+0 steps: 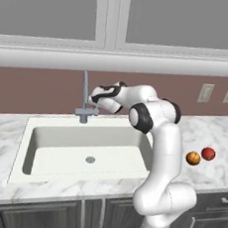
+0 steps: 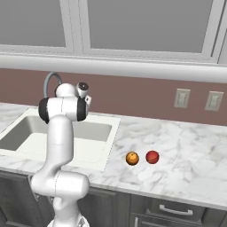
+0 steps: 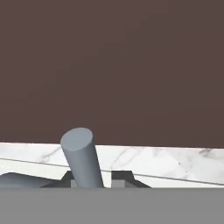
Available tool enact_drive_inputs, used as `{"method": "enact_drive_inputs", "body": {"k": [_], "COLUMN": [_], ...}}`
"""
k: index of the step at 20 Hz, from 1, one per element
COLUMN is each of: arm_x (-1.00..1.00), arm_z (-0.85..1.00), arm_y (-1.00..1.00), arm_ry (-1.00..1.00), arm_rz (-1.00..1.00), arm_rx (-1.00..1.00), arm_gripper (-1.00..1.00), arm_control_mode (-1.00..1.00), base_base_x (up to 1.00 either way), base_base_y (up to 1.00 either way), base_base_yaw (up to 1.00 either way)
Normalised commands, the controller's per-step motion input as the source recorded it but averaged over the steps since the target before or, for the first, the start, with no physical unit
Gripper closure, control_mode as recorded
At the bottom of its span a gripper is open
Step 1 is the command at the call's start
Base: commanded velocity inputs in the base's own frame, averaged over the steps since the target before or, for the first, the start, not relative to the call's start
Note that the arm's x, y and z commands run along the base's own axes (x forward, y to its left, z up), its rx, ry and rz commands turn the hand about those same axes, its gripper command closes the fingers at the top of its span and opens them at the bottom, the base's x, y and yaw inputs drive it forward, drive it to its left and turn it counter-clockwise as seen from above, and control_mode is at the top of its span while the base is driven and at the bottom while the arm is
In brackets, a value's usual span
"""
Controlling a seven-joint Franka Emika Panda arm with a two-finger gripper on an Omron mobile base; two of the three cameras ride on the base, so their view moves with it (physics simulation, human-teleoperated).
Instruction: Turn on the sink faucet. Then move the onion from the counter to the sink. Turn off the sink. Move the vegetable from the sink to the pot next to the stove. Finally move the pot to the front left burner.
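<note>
The arm point(image 1: 164, 156) is glossy white with rounded, tube-like segments. Black bands ring its joints. Its hand point(image 1: 103, 97) is white with black patches.

In the right base view, the arm point(image 2: 60, 133) hides the sink faucet's point(image 2: 49, 82) base and lever.

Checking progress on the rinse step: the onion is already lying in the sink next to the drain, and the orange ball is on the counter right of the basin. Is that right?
Not quite. The onion is not in the sink; it sits on the counter right of the basin, beside the orange ball. The left base view shows both balls there together, and just the drain in the basin.
</note>
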Motion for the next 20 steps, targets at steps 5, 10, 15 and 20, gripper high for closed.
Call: {"method": "enact_drive_inputs", "body": {"k": [5, 10, 15, 20], "arm_x": [-0.21, -0.2, -0.14, -0.02], "arm_z": [-0.51, -0.45, -0.37, -0.22], "arm_y": [-0.53, -0.48, -0.4, -0.16], "arm_ry": [0.0, 0.0, 0.0, 0.0], "arm_rz": [-0.01, -0.01, -0.01, 0.0], "arm_rx": [0.04, 0.04, 0.03, 0.01], "arm_gripper": [1.0, 1.0, 1.0, 1.0], "arm_control_mode": [-1.0, -1.0, -1.0, -1.0], "base_base_x": [0.0, 0.0, 0.0, 0.0], "base_base_y": [0.0, 0.0, 0.0, 0.0], "base_base_yaw": [0.0, 0.0, 0.0, 0.0]}}
